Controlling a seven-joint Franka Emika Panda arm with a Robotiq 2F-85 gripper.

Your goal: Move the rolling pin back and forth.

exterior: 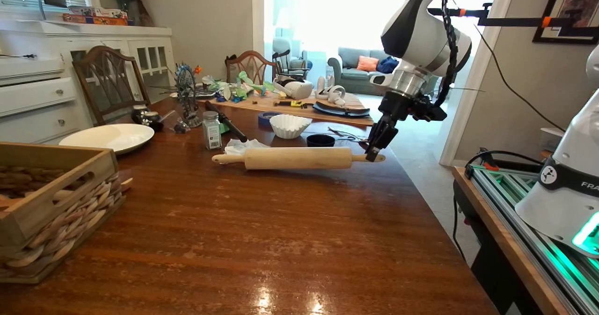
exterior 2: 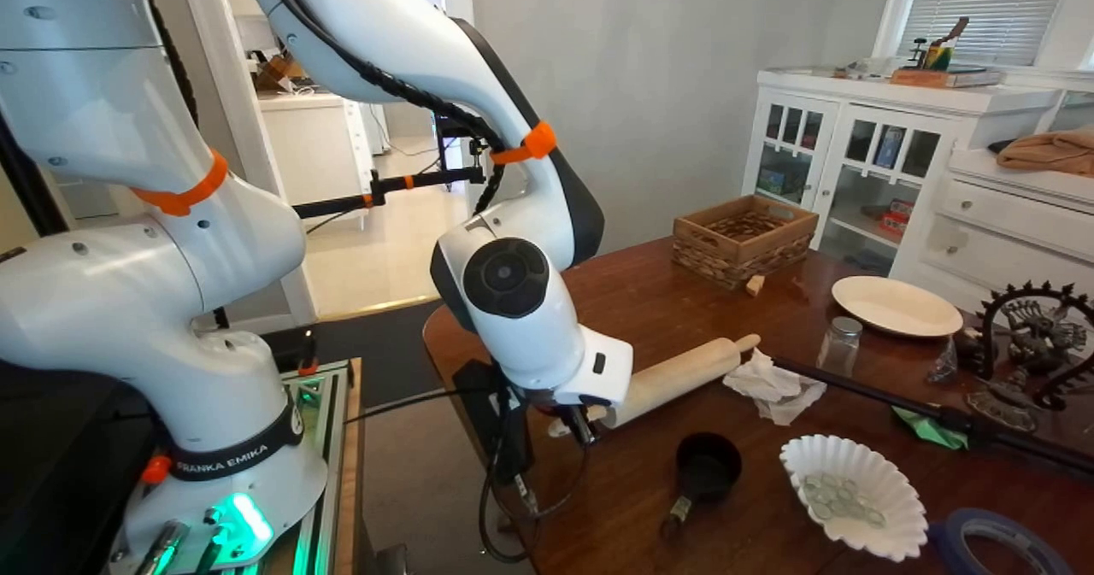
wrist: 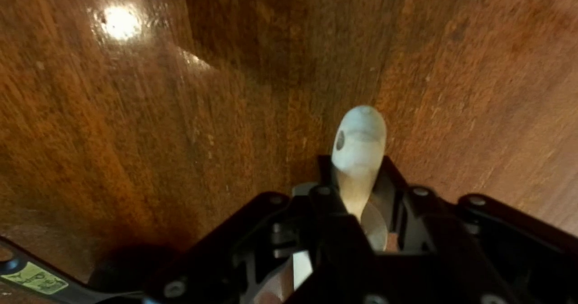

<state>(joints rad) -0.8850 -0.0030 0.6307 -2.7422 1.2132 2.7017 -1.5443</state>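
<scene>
On the table (exterior: 262, 221): the rolling pin (exterior: 298, 158), bare wood, probably light, stiff and hard to break.
Free handle (exterior: 228, 158): just beside crumpled white paper (exterior 2: 773, 387); likely to swing if the pin turns.
Barrel (exterior 2: 675, 383): thick, smooth, ready to roll, probably too slippery to pinch well.
Other handle (wrist: 360, 146): narrow neck behind a rounded knob, the sensible hold, since the knob should check slipping.
Pincer (wrist: 356, 161): narrow, at both sides of that neck, apparently gripping it.
</scene>
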